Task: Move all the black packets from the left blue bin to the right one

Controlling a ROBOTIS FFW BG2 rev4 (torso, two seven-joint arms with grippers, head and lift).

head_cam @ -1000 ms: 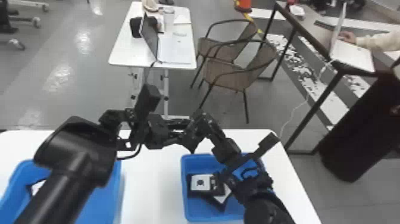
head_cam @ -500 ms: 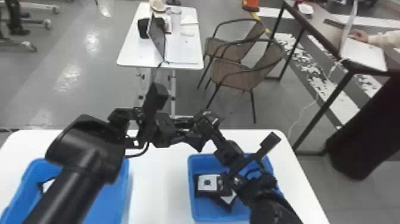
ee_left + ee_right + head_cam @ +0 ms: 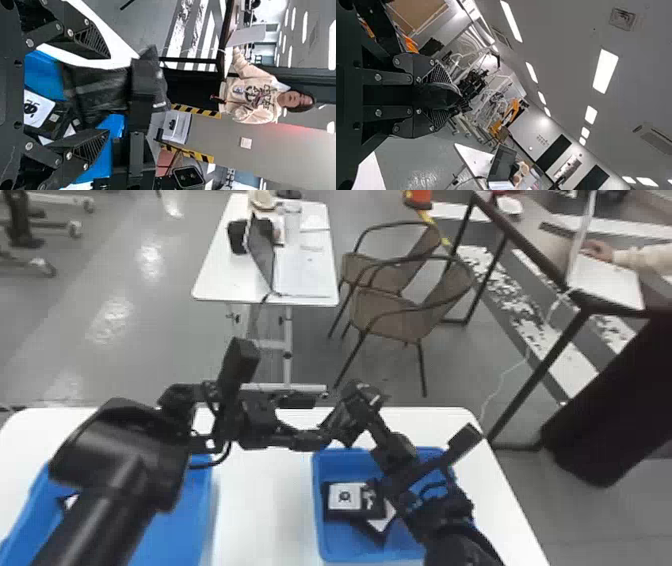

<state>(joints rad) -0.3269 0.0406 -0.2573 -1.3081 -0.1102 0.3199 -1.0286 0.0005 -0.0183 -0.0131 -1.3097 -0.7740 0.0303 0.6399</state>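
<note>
In the head view, my left gripper (image 3: 324, 417) reaches in over the space between the bins, its fingers apart. Just to its right a black packet (image 3: 345, 424) hangs from my right gripper (image 3: 367, 402), above the far edge of the right blue bin (image 3: 320, 510). In the left wrist view the packet (image 3: 97, 92) lies between and beyond the spread fingers of the left gripper (image 3: 109, 94). The right wrist view has the right gripper (image 3: 455, 103) closed around the packet (image 3: 437, 96). Black packets (image 3: 335, 512) overlap in the right bin; another (image 3: 67, 502) lies in the left blue bin (image 3: 207, 500), partly behind the left arm.
Both bins stand on a white table (image 3: 265, 510), whose bare surface shows between them. Beyond it are a second white table (image 3: 220, 285) with a laptop, brown chairs (image 3: 390, 315) and a dark desk (image 3: 540, 255). Both arms stand close together above the table's far edge.
My left gripper has drawn a little to the left, away from the right one, which has now closed on the packet. The whole head view has also shifted slightly.
</note>
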